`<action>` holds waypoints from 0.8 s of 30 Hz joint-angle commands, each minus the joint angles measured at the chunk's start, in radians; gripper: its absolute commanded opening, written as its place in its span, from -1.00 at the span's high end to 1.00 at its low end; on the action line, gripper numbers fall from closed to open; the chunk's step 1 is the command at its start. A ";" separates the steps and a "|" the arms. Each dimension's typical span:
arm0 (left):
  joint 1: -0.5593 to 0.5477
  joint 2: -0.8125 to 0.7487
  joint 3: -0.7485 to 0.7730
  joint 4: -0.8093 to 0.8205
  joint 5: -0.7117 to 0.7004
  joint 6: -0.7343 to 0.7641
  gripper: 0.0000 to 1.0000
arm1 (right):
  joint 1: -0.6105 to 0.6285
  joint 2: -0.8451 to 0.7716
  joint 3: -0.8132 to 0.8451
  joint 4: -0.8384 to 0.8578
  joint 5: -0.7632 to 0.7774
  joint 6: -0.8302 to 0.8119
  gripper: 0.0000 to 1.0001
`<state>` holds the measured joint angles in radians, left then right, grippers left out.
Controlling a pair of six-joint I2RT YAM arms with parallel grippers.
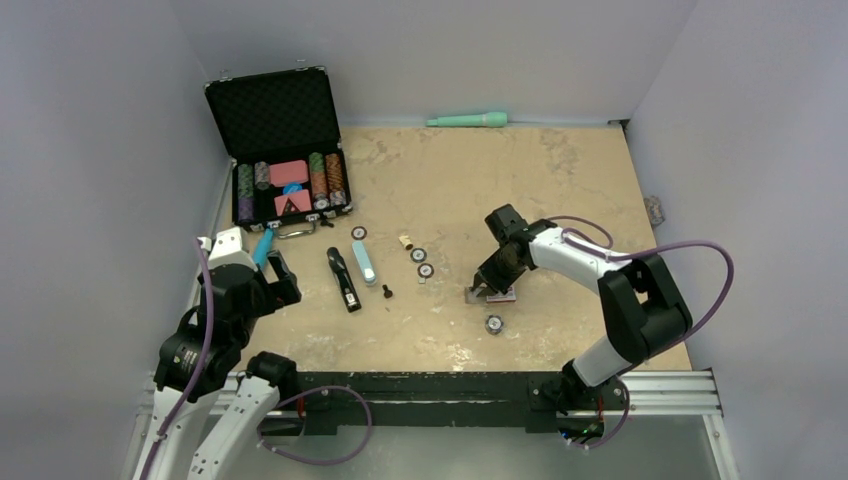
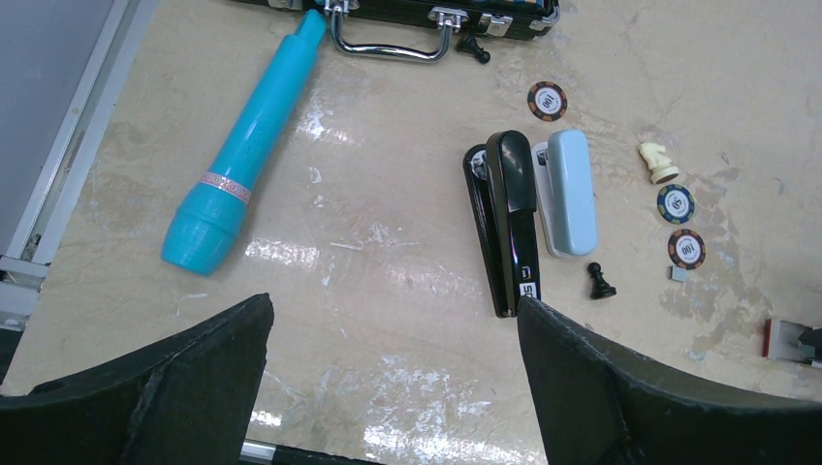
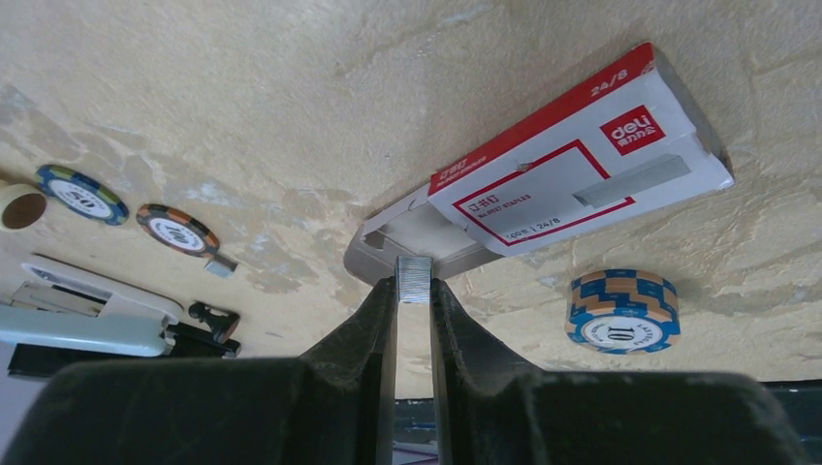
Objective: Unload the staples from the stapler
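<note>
Right tool — staples in grip (tight)

We see silvery-grey staples, a white box w/ red edging, and at its 5 o'clock a blue/orange striped chip. Black stapler; pale-blue stapler at its 3 o'clock, turquoise tube w/ pink band at 9.

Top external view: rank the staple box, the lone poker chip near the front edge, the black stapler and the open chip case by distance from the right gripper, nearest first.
1. Staple box, at the right gripper's tips.
2. Lone poker chip, just nearer the arm bases.
3. Black stapler, off to the left.
4. Chip case, far back-left corner.
</note>
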<state>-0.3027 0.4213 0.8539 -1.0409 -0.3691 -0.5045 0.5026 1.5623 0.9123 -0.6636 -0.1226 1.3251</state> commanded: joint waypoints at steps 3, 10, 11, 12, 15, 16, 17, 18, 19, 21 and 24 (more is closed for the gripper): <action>0.007 0.006 -0.002 0.024 0.007 0.014 -0.98 | -0.007 0.006 -0.032 -0.006 0.013 0.046 1.00; 0.007 0.005 -0.002 0.022 0.008 0.015 -0.97 | -0.008 0.021 -0.019 0.017 0.024 0.026 1.00; 0.007 0.005 -0.002 0.023 0.008 0.014 -0.97 | -0.008 0.025 -0.015 0.022 0.026 0.023 1.00; 0.007 0.006 -0.002 0.022 0.007 0.013 -0.97 | -0.008 0.029 -0.013 0.028 0.026 0.019 1.00; 0.007 0.008 -0.002 0.022 0.008 0.012 -0.97 | -0.008 0.050 -0.002 0.031 0.035 0.002 1.00; 0.007 0.007 -0.002 0.022 0.006 0.011 -0.97 | -0.008 0.058 0.001 0.032 0.041 -0.005 1.00; 0.007 0.007 -0.002 0.022 0.006 0.011 -0.97 | -0.007 0.064 0.004 0.031 0.051 -0.010 1.00; 0.007 0.007 -0.003 0.022 0.006 0.011 -0.97 | -0.008 0.068 0.005 0.030 0.061 -0.015 1.00; 0.007 0.007 -0.003 0.022 0.006 0.011 -0.97 | -0.008 0.070 0.005 0.033 0.068 -0.020 1.00; 0.007 0.009 -0.002 0.022 0.006 0.011 -0.97 | -0.008 0.071 0.001 0.040 0.084 -0.022 1.00; 0.007 0.010 -0.001 0.022 0.007 0.011 -0.97 | -0.006 0.071 0.000 0.047 0.091 -0.029 1.00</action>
<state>-0.3027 0.4217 0.8539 -1.0405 -0.3676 -0.5045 0.4980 1.6249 0.8978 -0.6315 -0.1127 1.3140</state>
